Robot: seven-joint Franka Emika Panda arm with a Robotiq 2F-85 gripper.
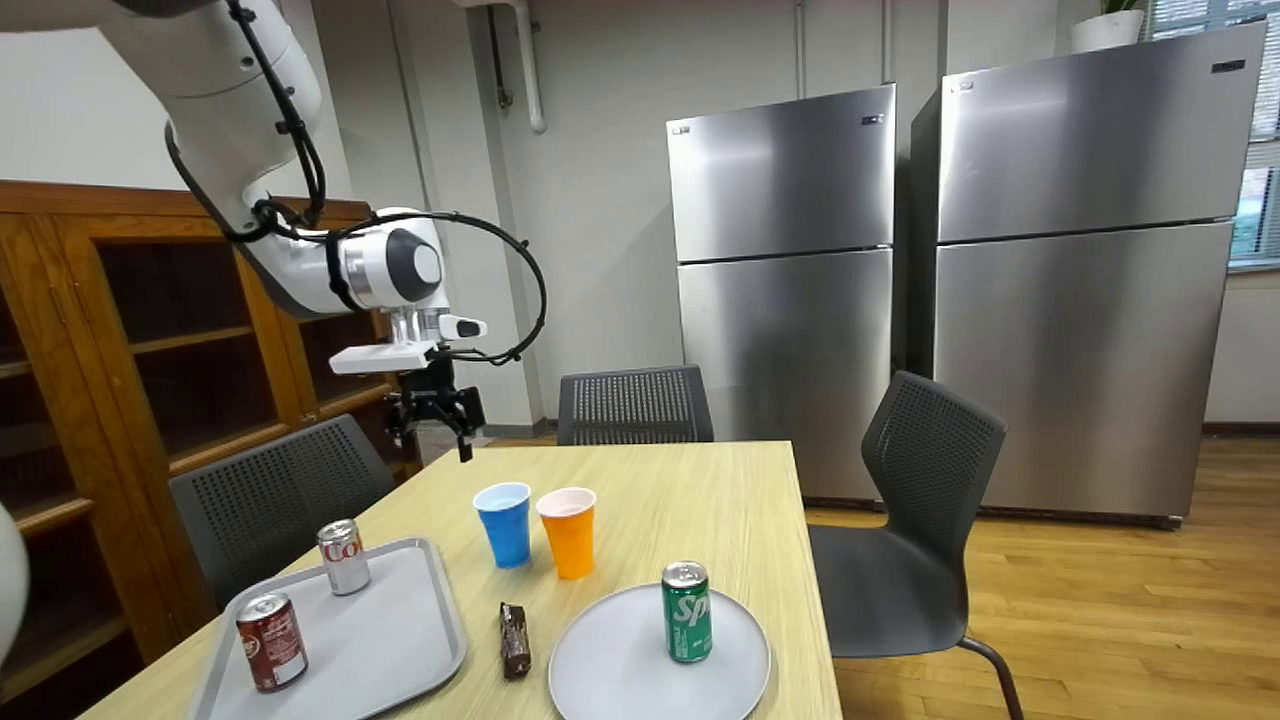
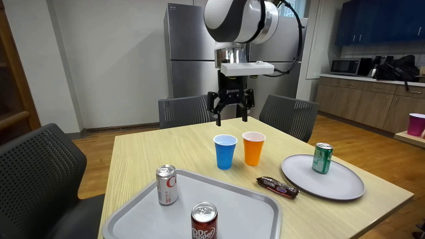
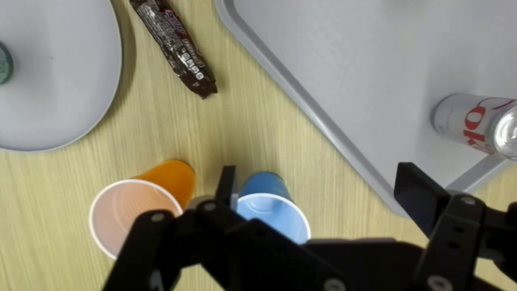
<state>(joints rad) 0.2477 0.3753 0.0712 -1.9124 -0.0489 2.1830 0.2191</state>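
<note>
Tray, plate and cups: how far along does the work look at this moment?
Possibly done: the silver can and Dr Pepper can stand on the tray, and the green can stands on the plate. In progress: nothing is gripped; the open hand hangs empty above the table. Left, it seems: any grasp, since the blue cup, orange cup and wrapped bar rest untouched directly on the table.

Blue cup (image 2: 224,155) smooth plastic, orange cup (image 2: 253,152) likewise, matt tray (image 1: 390,640), glossy crinkled wrapper (image 3: 175,48), wood-grained worktop (image 1: 690,515), satin-metal fridges (image 1: 785,360)
</note>
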